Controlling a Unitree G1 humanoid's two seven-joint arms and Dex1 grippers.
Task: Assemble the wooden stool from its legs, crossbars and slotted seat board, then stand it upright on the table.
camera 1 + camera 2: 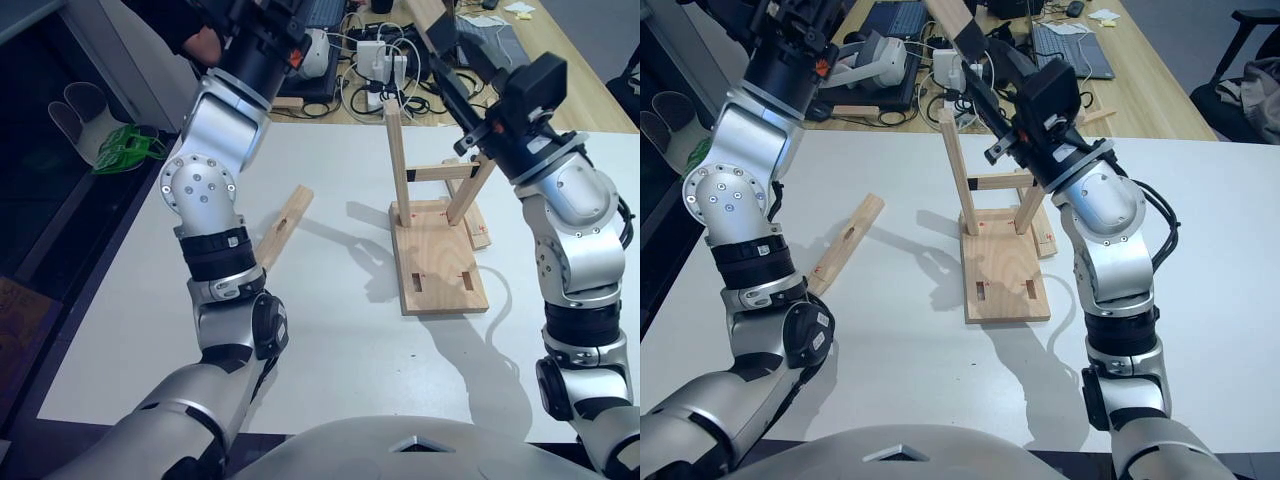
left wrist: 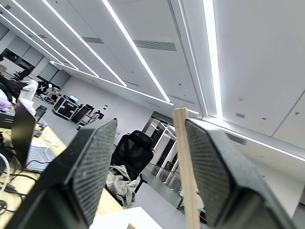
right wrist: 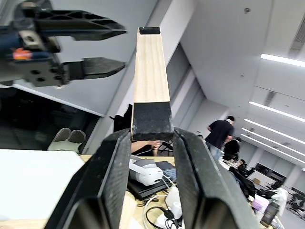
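Right claw [image 3: 151,134] grips leg [image 3: 150,67]; wrist view shows left claw [image 3: 124,49] spread near tip.

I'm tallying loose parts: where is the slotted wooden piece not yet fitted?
In the left eye view the slotted piece lies flat on the white table, on the robot's left, apart from the seat board to its right.

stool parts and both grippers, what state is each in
seat board, flat on table, slots up
upright leg, standing on seat board
tilted leg, leaning, joined to upright leg by crossbar
loose leg, lying flat on table
held leg, raised off table
right gripper, shut on held leg
left gripper, open, empty
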